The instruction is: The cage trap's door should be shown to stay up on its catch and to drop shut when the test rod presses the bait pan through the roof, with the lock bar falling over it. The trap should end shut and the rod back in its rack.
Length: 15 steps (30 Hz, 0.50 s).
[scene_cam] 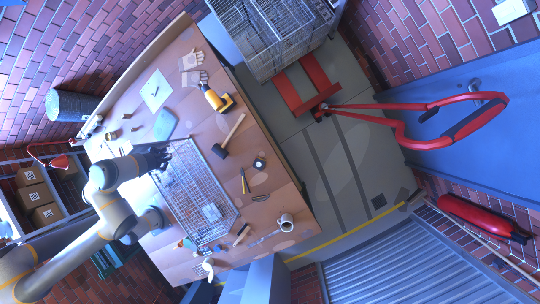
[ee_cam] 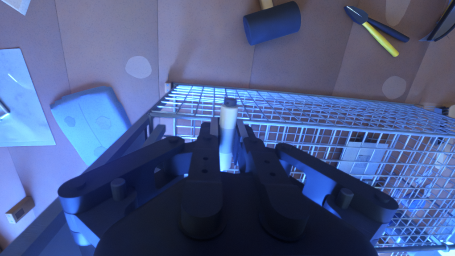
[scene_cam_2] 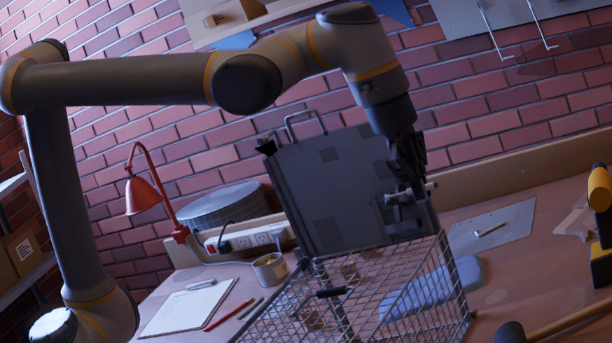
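Observation:
My gripper (scene_cam_2: 413, 187) hangs over the far corner of the wire cage trap (scene_cam_2: 332, 320), where it holds the pale grip of the door's lock bar crosswise. From the wrist camera the lock bar's grip sits between the fingers (ee_cam: 226, 140). The trap's grey door (scene_cam_2: 337, 195) stands upright at the far end of the cage (scene_cam: 192, 191). A bail handle (scene_cam_2: 305, 122) sticks up from its top edge. The gripper (scene_cam: 163, 157) is at that door end. The bait pan (scene_cam: 212, 211) shows pale through the mesh further along.
A tin (scene_cam_2: 269, 268) and a clipboard (scene_cam_2: 188, 307) sit left of the trap. A grey pad (scene_cam_2: 434, 285), a mallet (scene_cam_2: 559, 325) and a yellow tool (scene_cam_2: 606, 227) lie to the right. Pliers (scene_cam: 244, 180) and a mug (scene_cam: 286, 223) lie nearer the bench's edge.

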### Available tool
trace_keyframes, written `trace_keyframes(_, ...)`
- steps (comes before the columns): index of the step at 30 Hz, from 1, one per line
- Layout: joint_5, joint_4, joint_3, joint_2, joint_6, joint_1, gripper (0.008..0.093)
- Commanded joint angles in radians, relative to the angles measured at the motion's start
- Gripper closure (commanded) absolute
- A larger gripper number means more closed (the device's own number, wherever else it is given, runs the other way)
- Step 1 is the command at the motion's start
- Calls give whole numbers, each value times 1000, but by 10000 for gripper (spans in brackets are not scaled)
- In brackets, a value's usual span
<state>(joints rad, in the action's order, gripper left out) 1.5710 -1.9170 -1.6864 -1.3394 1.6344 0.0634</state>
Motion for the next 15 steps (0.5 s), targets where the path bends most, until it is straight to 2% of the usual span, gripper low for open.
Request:
trace_keyframes(1,0,-1,1,-1,0,0,934)
trace_keyframes(15,0,-20,-14,4,-4,-4,934)
